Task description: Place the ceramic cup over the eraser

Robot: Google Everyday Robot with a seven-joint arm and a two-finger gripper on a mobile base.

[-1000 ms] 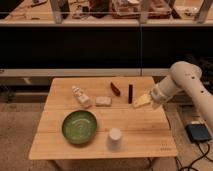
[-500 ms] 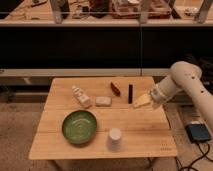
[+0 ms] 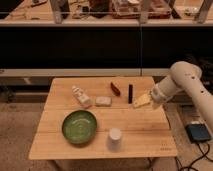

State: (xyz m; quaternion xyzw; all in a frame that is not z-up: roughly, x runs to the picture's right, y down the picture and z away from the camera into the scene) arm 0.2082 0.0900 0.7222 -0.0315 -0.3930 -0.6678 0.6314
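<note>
The ceramic cup is a small white handleless cup standing near the front edge of the wooden table, right of the green bowl. The eraser is a slim black bar lying at the back right of the table. My gripper hangs over the table's right side, just right of and in front of the eraser, well behind and to the right of the cup. Nothing shows between its tips.
A green bowl sits front left. A white bottle-like figure, a pale rectangular block and a dark red oblong thing lie across the back. A dark device with a cable lies on the floor at right.
</note>
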